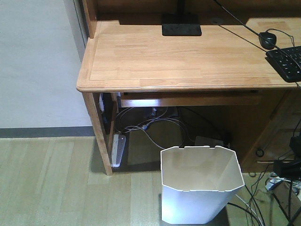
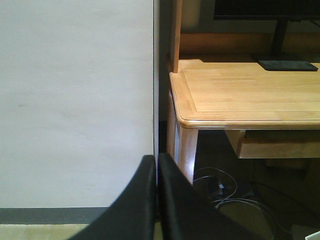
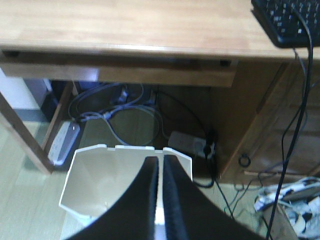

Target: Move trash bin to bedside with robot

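The white trash bin [image 1: 200, 202] stands upright on the floor in front of the desk, its faceted rim notched and its inside cream. In the right wrist view the trash bin [image 3: 100, 175] lies below and ahead of my right gripper [image 3: 160, 160]. That gripper's black fingers are shut with only a thin slit between them, and a strip of the bin's white wall shows through it. My left gripper [image 2: 156, 158] is shut on nothing and faces the white wall [image 2: 75, 100] beside the desk corner. Only my right gripper shows in the front view. The bedside is out of view.
A light wooden desk [image 1: 178, 56] carries a black keyboard [image 1: 288, 61], a mouse [image 1: 268, 40] and a monitor base [image 1: 181, 24]. Under it lie a power strip [image 1: 118, 149] and tangled cables [image 1: 155, 127]. More black cables [image 1: 268, 202] trail right of the bin.
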Robot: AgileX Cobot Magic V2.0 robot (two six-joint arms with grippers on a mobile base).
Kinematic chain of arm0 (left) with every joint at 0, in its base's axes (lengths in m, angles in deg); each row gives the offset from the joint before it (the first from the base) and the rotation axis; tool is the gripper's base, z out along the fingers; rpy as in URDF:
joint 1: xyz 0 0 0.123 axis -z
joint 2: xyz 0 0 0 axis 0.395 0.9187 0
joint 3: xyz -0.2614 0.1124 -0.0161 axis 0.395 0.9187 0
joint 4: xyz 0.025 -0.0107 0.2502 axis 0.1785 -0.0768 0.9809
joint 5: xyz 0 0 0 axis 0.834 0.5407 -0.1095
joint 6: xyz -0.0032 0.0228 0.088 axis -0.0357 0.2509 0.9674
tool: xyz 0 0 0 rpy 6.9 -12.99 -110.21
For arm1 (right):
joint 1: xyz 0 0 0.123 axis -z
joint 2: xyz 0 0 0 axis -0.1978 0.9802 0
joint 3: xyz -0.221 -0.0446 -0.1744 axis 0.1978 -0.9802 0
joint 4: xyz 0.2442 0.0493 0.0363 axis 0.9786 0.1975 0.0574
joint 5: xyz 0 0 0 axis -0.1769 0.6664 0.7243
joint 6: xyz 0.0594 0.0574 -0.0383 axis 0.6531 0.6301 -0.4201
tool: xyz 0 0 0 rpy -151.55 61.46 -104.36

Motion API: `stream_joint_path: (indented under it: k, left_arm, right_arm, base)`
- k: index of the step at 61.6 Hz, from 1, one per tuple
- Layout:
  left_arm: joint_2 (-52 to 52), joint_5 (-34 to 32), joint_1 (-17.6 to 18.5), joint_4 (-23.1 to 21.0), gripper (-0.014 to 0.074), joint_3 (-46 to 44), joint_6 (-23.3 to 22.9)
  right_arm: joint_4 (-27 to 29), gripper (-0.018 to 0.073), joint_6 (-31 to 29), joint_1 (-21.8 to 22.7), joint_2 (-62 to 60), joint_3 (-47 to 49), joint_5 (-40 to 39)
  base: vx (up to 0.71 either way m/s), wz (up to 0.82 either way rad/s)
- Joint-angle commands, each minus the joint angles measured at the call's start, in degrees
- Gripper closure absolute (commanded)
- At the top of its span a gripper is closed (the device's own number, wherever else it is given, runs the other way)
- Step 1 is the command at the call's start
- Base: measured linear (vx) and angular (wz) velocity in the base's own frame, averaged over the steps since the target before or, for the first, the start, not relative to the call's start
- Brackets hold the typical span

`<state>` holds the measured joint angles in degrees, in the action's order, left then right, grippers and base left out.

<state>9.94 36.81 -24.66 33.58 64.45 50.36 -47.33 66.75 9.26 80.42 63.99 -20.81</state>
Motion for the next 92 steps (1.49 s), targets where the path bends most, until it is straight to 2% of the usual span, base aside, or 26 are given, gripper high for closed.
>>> stream_joint_path:
  k: [1,17,27,35,52,67,87,92]
  left_arm:
    - [-0.5,-4.0,0.1,-0.2,0.0602,1.7,-0.5]
    - [-0.5,-4.0,0.1,-0.2,0.0602,1.7,-0.5]
    - [-0.5,-4.0,0.1,-0.2,0.0602,1.7,-0.5]
    - [-0.5,-4.0,0.1,-0.2,0.0602,1.7,-0.5]
    - [-0.5,-4.0,0.1,-0.2,0.0602,1.7,-0.5]
    - [-0.5,-4.0,0.1,-0.2,0.0602,1.7,-0.5]
    - [-0.5,-4.0,0.1,-0.2,0.0602,1.7,-0.5]
    - [-0.5,-4.0,0.1,-0.2,0.0602,1.7,-0.5]
  right_arm:
    - [-0.8,0.0449,-0.6,0.1,0.4,2.0,-1.6]
    - [-0.8,0.0130,-0.4,0.1,0.4,2.0,1.8]
    - [-0.9,0.0001,-0.4,0.1,0.4,2.0,1.7]
    - [-0.8,-0.0010,-0.4,0.1,0.4,2.0,0.9]
    - [-1.5,0.0008,3.7,0.3,1.9,2.4,2.7]
    - [-6.6,0.0008,9.9,0.3,16.3,10.0,7.3]
    - [-8.2,0.0008,10.0,0.3,35.5,17.1,8.4]
    - [-8.3,0.0008,9.8,2.9,38.3,18.8,8.2]
  base:
    - [0.00,0.00]
    - [0.00,0.00]
    - [0.00,0.00]
    - [0.00,0.00]
    - [0.00,0.00]
    - [0.00,0.00]
    - [0.00,0.00]
    - [0.00,0.00]
